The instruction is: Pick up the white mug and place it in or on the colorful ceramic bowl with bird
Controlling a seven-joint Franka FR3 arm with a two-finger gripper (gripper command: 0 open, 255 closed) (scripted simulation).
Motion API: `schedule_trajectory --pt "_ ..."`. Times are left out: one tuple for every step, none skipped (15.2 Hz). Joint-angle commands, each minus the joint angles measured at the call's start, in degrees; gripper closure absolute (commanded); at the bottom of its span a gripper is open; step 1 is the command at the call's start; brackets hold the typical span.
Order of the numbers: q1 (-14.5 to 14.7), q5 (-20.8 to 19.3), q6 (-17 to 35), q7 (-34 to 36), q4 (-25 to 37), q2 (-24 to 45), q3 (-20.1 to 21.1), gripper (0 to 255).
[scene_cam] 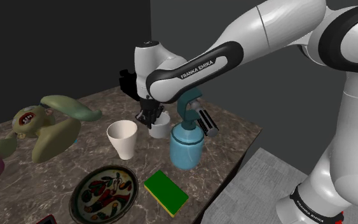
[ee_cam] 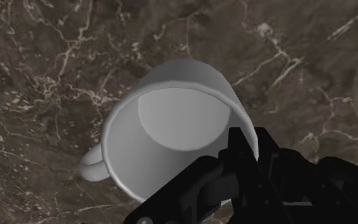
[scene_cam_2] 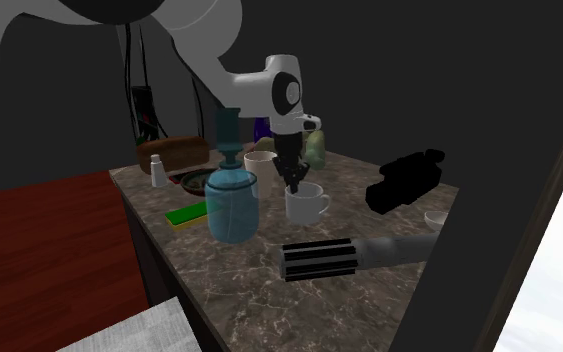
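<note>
The brand name "FRANKA EMIKA" is printed in white capitals on the black band (scene_cam: 196, 68) of the white arm's forearm, as seen in the shoulder view. The two words are set in one line along the band, which is tilted up toward that view's right, and the letters are read from the lower left end to the upper right end. A further line of small white lettering is carried on the black ring (scene_cam: 309, 210) at the foot of the arm, at that view's lower right; it is too small to be read.
</note>
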Motion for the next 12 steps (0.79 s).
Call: schedule_trajectory --pt "0.0 0.0 -0.5 -0.1 -0.7 0.7 0.0 255" --pt "0.0 0.2 -1.1 -0.3 -0.4 0.3 0.1 255" --pt "0.0 0.4 -1.8 -0.4 -0.1 -0.1 0.1 255" --pt "-0.1 0.6 -2.4 -0.6 0.2 -0.4 0.2 255" --pt "-0.1 0.8 -3.0 -0.7 0.5 -0.8 0.3 255" --pt "-0.2 1.0 -3.7 -0.9 0.8 -1.1 0.4 255" --pt "-0.2 1.2 -4.3 -1.0 1.2 -1.4 0.4 255" --pt "-0.2 1.3 -5.0 -1.2 1.5 -1.8 0.5 255" --pt "-0.3 1.5 -5.6 -1.3 1.9 -2.1 0.5 255" --pt "-0.3 1.7 -6.3 -1.4 2.3 -2.4 0.6 255" --pt "-0.3 1.8 -7.0 -1.6 2.7 -2.7 0.7 255" --pt "-0.4 2.0 -7.6 -1.7 3.1 -2.9 0.7 255"
